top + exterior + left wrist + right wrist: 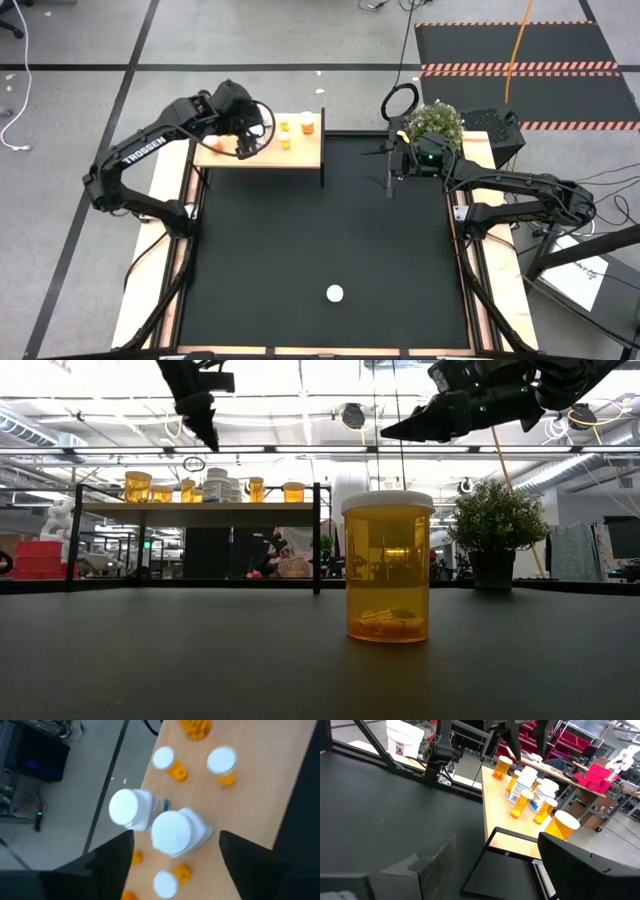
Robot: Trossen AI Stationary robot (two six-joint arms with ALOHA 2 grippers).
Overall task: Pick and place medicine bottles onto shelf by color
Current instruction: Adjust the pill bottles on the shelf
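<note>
The left tool (243, 135) is hovering over the middle of the shelf (305, 158), its fingers spread wide and holding nothing. Its wrist view is looking straight down on two white bottles (172, 832) standing side by side, touching, with small orange bottles (222, 765) dotted around them. The right tool (392, 172) is waiting above the far edge of the black mat (320, 230) beside the potted plant (436, 122), its fingers also apart and empty.

By my reading, the placing on the shelf is nearly complete, and one large orange bottle (388, 565) is standing alone, upright, near the front of the mat on the counter, well apart from the shelf. To fetch it well, whichever arm goes should be rising clear of the shelf bottles before travelling, then descending with fingers straddling the body below the white cap, squeezing on the amber wall and not the lid. It belongs with the orange group, away from the white pair.

Counting: two white bottles and at least six orange ones are on the shelf, though some are hiding behind others; one orange bottle is on the mat.
</note>
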